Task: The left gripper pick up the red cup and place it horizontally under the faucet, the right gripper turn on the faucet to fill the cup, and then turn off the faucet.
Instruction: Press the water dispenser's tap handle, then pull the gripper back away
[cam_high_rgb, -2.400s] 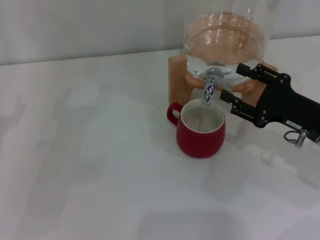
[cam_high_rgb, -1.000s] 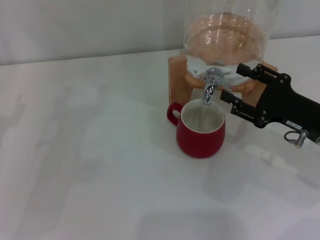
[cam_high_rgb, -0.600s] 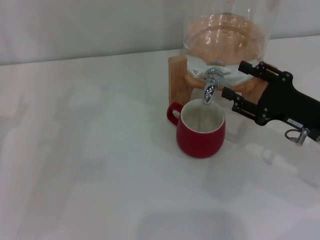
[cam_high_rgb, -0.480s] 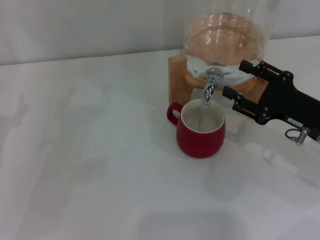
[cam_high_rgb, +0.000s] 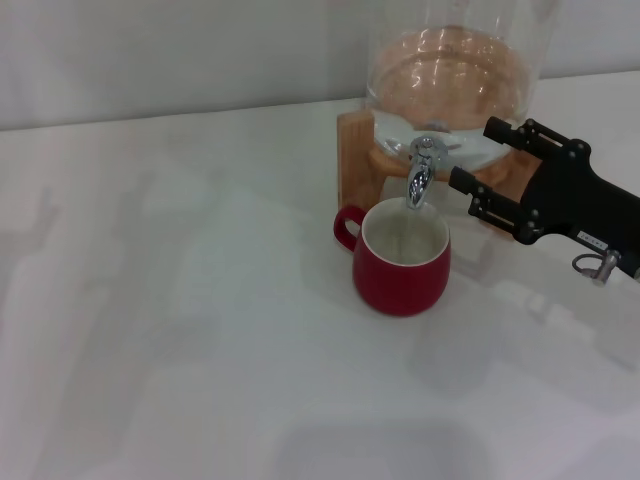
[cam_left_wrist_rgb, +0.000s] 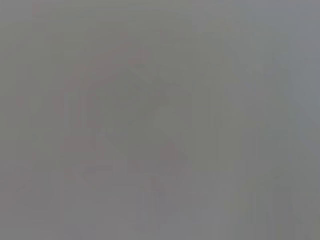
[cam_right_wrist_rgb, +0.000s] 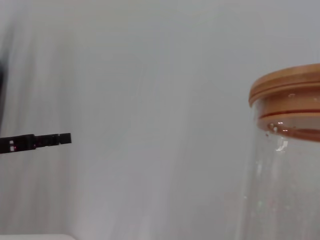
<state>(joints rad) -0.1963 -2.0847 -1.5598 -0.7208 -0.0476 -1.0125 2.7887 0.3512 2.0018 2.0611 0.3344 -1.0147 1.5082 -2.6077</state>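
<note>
Red cup (cam_high_rgb: 401, 261), the only one on the white table (cam_high_rgb: 180, 330), stands upright directly beneath the faucet (cam_high_rgb: 421, 172), its white inside facing up and its single loop handle pointing toward the robot's left. One faucet shows: a small chrome tap with its spout aimed down into the cup's mouth, fixed to the base of one glass water jar (cam_high_rgb: 455, 75) that sits on a wooden stand (cam_high_rgb: 357, 168). Whether water is running cannot be told.

One gripper appears in the head view. The right gripper (cam_high_rgb: 480, 163) hangs just to the right of the faucet, close to it but apart from it, above the table and a little higher than the cup's rim. Its two black fingers (cam_high_rgb: 487, 204) are spread with a clear gap between them and hold nothing.

From the right wrist, the jar's upper glass wall and wooden lid (cam_right_wrist_rgb: 286, 87) show, along with one black fingertip. The left gripper appears nowhere; the left wrist view gives only a featureless grey blur.
</note>
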